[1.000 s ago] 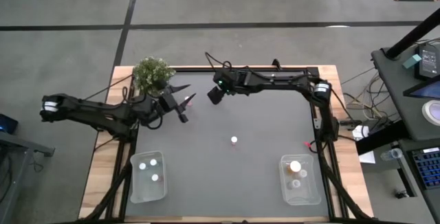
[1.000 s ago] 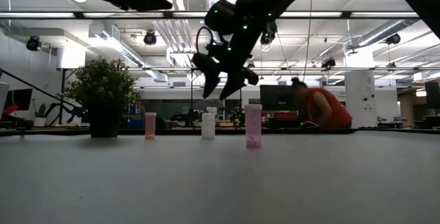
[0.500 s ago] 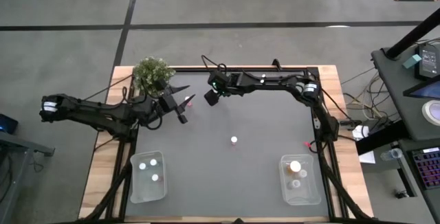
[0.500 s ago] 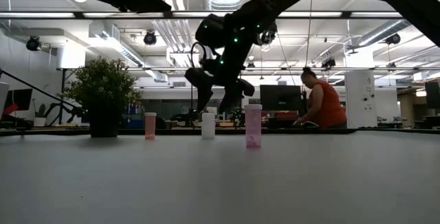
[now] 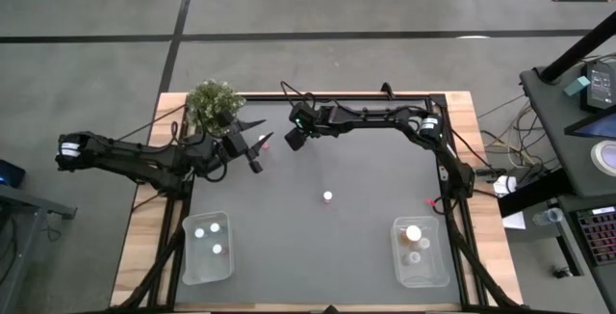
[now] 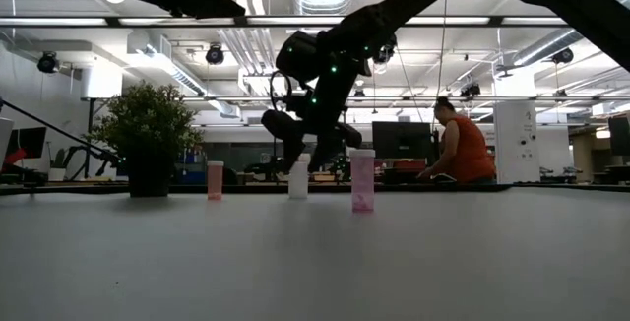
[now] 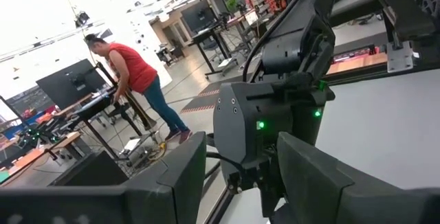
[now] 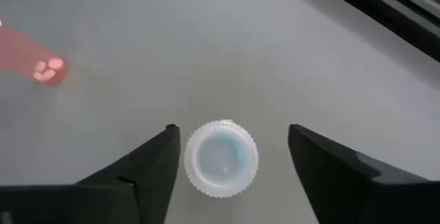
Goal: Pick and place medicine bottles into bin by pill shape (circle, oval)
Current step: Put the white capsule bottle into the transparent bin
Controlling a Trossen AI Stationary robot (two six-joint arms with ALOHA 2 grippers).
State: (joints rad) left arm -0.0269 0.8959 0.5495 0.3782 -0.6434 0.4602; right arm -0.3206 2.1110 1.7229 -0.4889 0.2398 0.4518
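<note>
The right gripper (image 8: 229, 157) hangs with its jaws spread wide, one dark finger (image 8: 148, 165) on each side of a white-capped bottle (image 8: 221, 158), neither touching the cap. From table height that same bottle (image 6: 298, 179) stands upright under the gripper (image 6: 303, 156), white bodied. It sits near the far edge of the table (image 5: 366, 174), about mid-width, and the right arm (image 5: 375, 117) reaches to it along that far edge from the far right corner.

Next to it, toward the left, a pinkish bottle (image 6: 215, 180) stands upright; nearer the middle of the table stands a paler pink bottle (image 6: 362, 180), seen from above as a white cap (image 5: 327, 196).

Left gripper (image 5: 254, 147) is parked near the far left corner, just beside the potted plant (image 5: 214, 103), jaws partly apart and nothing between them.

Along the near edge, the left clear bin (image 5: 207, 249) shows three white caps, and the right clear bin (image 5: 420, 252) holds a bigger orange bottle plus smaller ones.

Beyond the table a person in a red top (image 6: 458, 151) stands at a desk.
</note>
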